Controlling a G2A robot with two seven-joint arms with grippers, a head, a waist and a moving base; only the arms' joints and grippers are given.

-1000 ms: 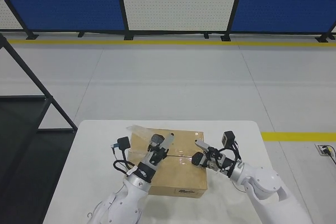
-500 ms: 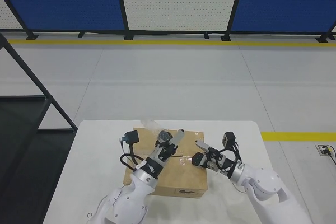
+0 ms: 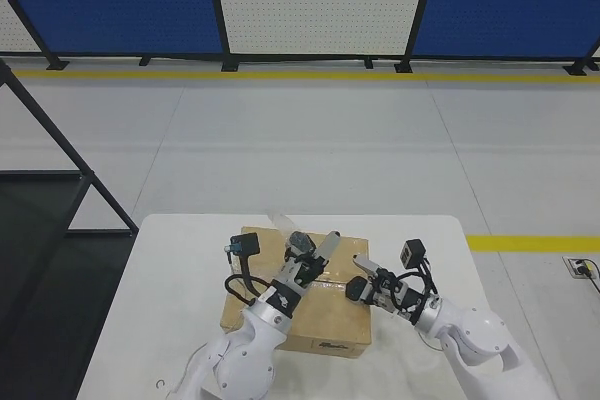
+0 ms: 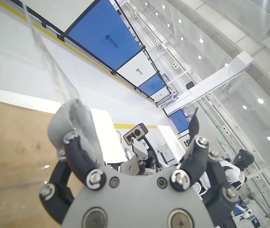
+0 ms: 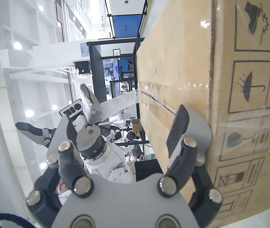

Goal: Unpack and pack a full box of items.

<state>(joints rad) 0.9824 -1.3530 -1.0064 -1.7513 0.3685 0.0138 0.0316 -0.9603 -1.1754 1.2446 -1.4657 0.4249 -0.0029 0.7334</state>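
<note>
Top view gives us the cardboard box [image 3: 325, 310] lying flat near the middle of the white bench [image 3: 160, 300], its flaps shut and both arms over it. Our left claw [image 3: 315, 248] hangs above the far half of the lid with its jaws spread wide. A strip of clear tape [image 5: 120, 102] clings to one finger [image 4: 59, 124] and runs from there down to the centre seam [image 5: 156, 100], where its other end is fastened to the card. Our right claw [image 3: 359, 276] is wide as well and holds nothing. One of its pads sits at the box's upper edge on the right-hand end, touching or just beside it; we cannot tell which.

We judge the tape to be the awkward part. It is thin, limp and sticky on one face, and it is apt to stretch, split lengthwise or wrap round the finger rather than come away clean. It is stuck to the finger, not pinched, so we would take it between both pads close to the seam and pull low along the lid.

The box looks stiff at its corners and edges but softer across the flaps. If full, it is probably heavy enough not to slide, though its glossy taped faces could be slippery. We would brace it at the end wall near a corner and lift the flaps by their free edges at the seam.
</note>
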